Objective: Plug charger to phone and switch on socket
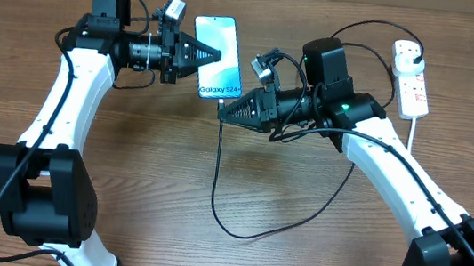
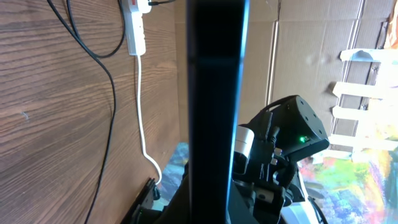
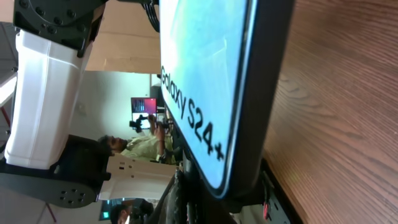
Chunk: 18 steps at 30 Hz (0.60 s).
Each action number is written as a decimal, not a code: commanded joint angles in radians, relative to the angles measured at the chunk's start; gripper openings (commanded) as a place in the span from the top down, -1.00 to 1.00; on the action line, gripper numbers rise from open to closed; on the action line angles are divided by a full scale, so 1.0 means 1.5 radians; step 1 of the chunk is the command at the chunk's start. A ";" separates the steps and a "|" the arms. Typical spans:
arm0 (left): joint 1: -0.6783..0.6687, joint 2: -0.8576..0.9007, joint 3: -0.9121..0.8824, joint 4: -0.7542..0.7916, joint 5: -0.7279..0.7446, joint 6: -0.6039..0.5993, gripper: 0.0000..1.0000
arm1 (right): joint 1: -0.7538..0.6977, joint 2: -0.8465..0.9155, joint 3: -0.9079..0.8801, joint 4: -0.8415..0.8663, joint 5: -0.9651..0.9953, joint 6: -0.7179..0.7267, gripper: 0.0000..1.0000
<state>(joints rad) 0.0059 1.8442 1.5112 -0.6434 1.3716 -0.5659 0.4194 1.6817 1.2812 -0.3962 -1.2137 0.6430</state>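
Phone sits tilted, one long edge pinched tight in the left gripper. Right gripper clamps the charger tip at the phone's lower end — socket lies well apart, far right.

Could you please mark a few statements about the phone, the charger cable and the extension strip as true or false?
1. The slim smartphone with the blue-teal screen reads "Galaxy S24+". True.
2. The white oblong extension strip lies on the robot's left side. False: it lies at the far right.
3. A black plug sits in that strip. True.
4. The thin black charger cable loops away to the left of the smartphone. False: it runs down from the right gripper and loops rightward.
5. The left gripper holds the smartphone from its long left side. True.
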 commanded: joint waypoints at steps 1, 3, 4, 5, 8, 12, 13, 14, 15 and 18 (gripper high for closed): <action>-0.004 0.000 0.000 0.000 0.011 0.021 0.92 | 0.000 -0.013 0.020 0.001 -0.015 -0.007 0.93; -0.004 0.000 0.000 0.000 0.010 0.021 0.92 | 0.000 -0.013 0.020 -0.001 -0.014 -0.007 0.93; -0.004 0.000 0.000 0.000 0.010 0.021 0.91 | 0.000 -0.013 0.020 -0.001 -0.014 -0.007 0.93; -0.004 0.000 0.000 0.000 0.010 0.021 0.91 | 0.000 -0.013 0.020 -0.001 -0.014 -0.007 0.93; -0.004 0.000 0.000 0.000 0.010 0.021 0.92 | 0.000 -0.013 0.020 -0.001 -0.012 -0.007 0.93; -0.004 0.000 0.000 -0.005 0.011 0.022 0.92 | 0.000 -0.013 0.020 0.001 -0.012 -0.007 0.93; -0.004 0.000 0.000 -0.008 0.011 0.027 0.92 | 0.000 -0.013 0.020 0.001 -0.012 -0.007 0.93; -0.004 0.000 0.000 -0.011 0.011 0.031 0.91 | 0.000 -0.013 0.020 0.001 -0.012 -0.007 0.93; -0.004 0.000 0.000 -0.014 0.013 0.032 0.92 | 0.000 -0.013 0.020 0.001 -0.012 -0.007 0.93; -0.004 0.000 0.000 -0.018 0.028 0.044 0.92 | 0.000 -0.013 0.020 0.002 -0.011 -0.008 0.93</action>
<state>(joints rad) 0.0059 1.8442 1.5112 -0.6697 1.3605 -0.5461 0.4194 1.6817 1.2812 -0.3996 -1.2160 0.6426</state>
